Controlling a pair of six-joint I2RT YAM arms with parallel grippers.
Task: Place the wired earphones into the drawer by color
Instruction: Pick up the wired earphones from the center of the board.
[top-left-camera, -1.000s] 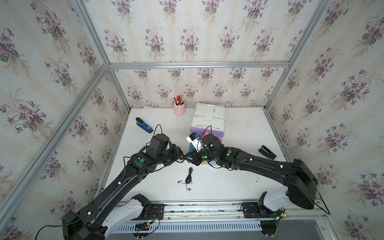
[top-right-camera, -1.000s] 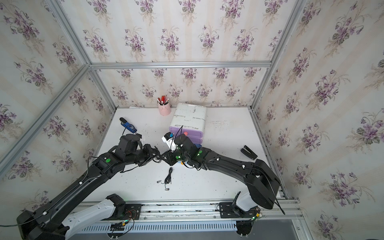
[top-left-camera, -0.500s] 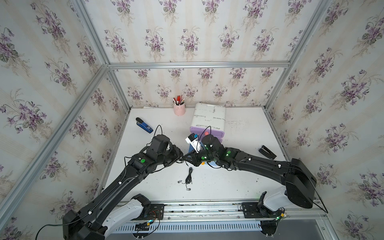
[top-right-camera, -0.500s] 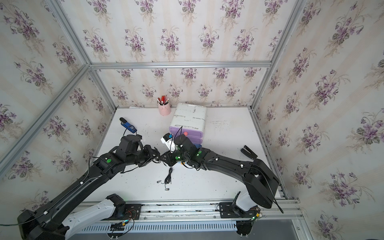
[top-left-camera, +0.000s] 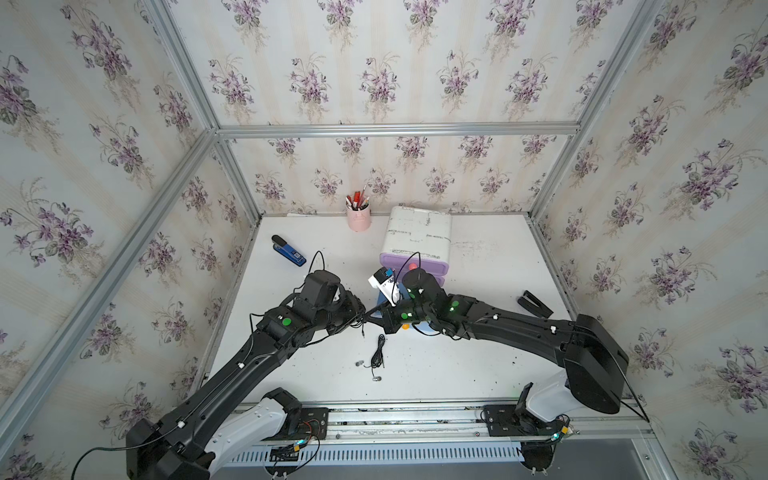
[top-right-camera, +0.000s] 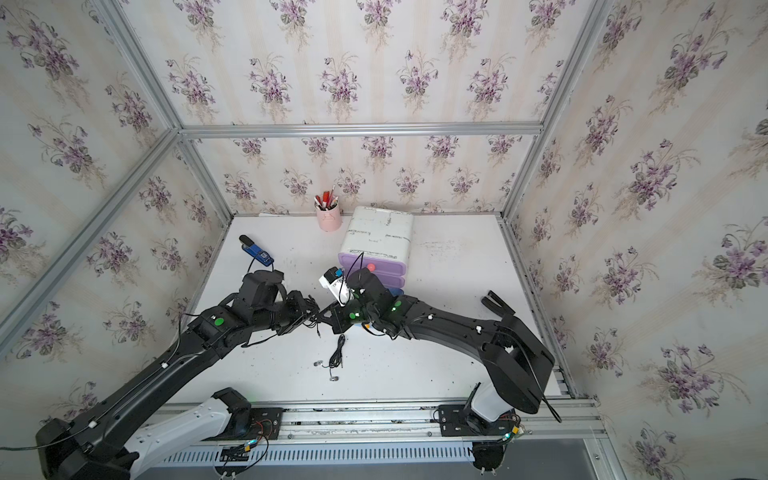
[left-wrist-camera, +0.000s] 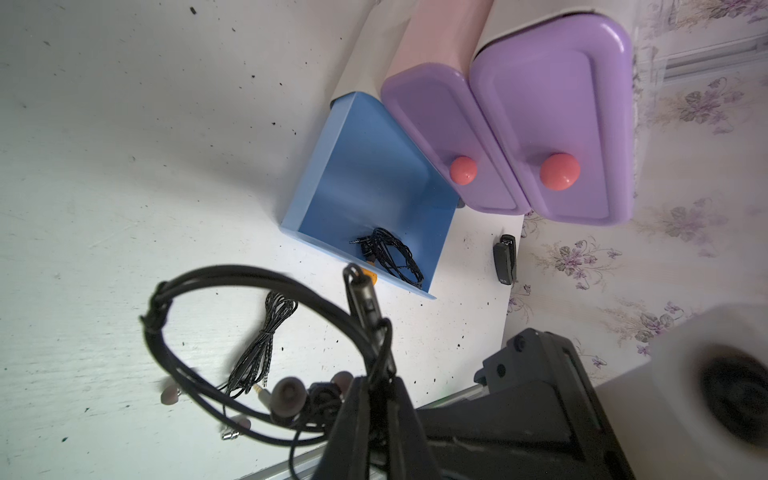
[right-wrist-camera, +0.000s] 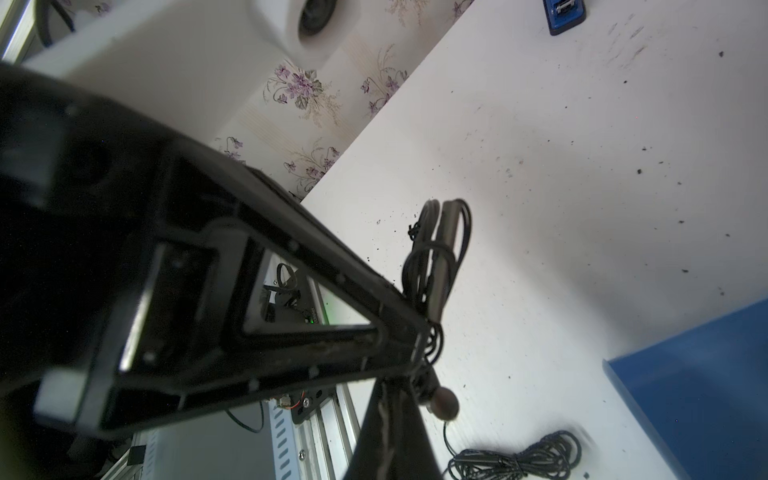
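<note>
Left wrist view, jaws: left jaws clamped on black earphones (left-wrist-camera: 365, 307); right jaws closed too, seemingly pinching the same bundle, above the desk (top-left-camera: 478, 361).
Done: stowed set (left-wrist-camera: 390, 253), black, lies in the open blue drawer (left-wrist-camera: 332, 166).
Remaining: the held bundle; loose set (top-left-camera: 377, 353), black, on the desk.
Arms: left arm (top-left-camera: 245, 361), right arm (top-left-camera: 519, 328) reach inward, tips meeting beside the drawer.

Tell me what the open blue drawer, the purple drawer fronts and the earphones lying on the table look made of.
Blue drawer: probably plastic; smooth, even walls with a soft sheen.
Purple drawer fronts: moulded plastic, semi-gloss; rounded edges catch the light.
Earphones on the table: the cable looks fabric-braided, with a speckled weave; the earbud tips seem to be soft rubber, though they are blurred.
</note>
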